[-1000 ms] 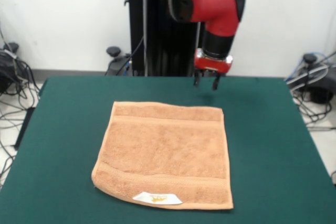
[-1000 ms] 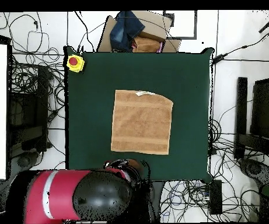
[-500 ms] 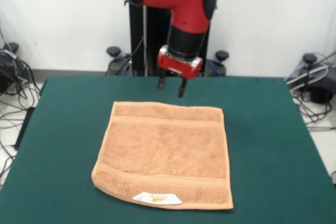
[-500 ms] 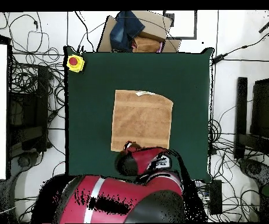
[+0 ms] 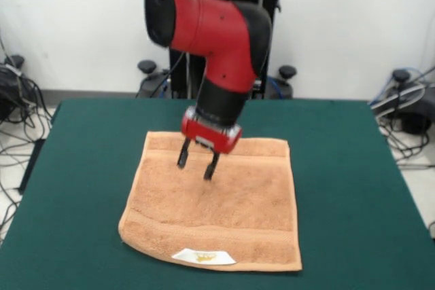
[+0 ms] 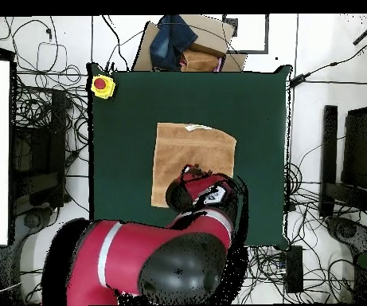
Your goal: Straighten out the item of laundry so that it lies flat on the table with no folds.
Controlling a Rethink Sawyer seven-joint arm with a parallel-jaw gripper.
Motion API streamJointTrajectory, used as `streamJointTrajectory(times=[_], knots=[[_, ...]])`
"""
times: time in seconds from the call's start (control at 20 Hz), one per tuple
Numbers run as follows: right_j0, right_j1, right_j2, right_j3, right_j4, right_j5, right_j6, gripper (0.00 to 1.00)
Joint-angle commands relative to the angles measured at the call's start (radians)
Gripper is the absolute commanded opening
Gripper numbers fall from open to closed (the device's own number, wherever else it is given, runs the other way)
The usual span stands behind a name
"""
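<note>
The table (image 5: 75,188) under me is dark green and felt-like, a broad rectangle. On it lies the towel (image 5: 224,215), orange-tan terry, roughly square, with woven bands near two edges and a white label (image 5: 203,257) on the camera-side hem. Its left camera-side corner looks slightly rolled. My gripper (image 5: 196,164) hangs over the towel's far half, fingers (image 5: 183,155) parted fully around nothing, tips pointing down at the cloth.
</note>
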State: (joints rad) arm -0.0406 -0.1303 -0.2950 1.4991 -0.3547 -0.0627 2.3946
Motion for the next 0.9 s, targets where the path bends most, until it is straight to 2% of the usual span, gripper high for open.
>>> streamJointTrajectory(times=[0.05, 0.35, 0.45, 0.6, 0.9], knots=[[0.040, 0.243, -0.035, -0.269, 0.111, -0.046, 0.071, 1.00], [0.026, 0.252, -0.002, -0.297, 0.100, -0.035, 0.052, 1.00], [0.016, 0.234, 0.041, -0.278, 0.069, -0.035, 0.042, 1.00], [-0.004, 0.164, 0.103, -0.172, -0.002, -0.001, 0.005, 1.00], [-0.057, 0.037, 0.154, 0.076, -0.178, -0.095, -0.004, 1.00]])
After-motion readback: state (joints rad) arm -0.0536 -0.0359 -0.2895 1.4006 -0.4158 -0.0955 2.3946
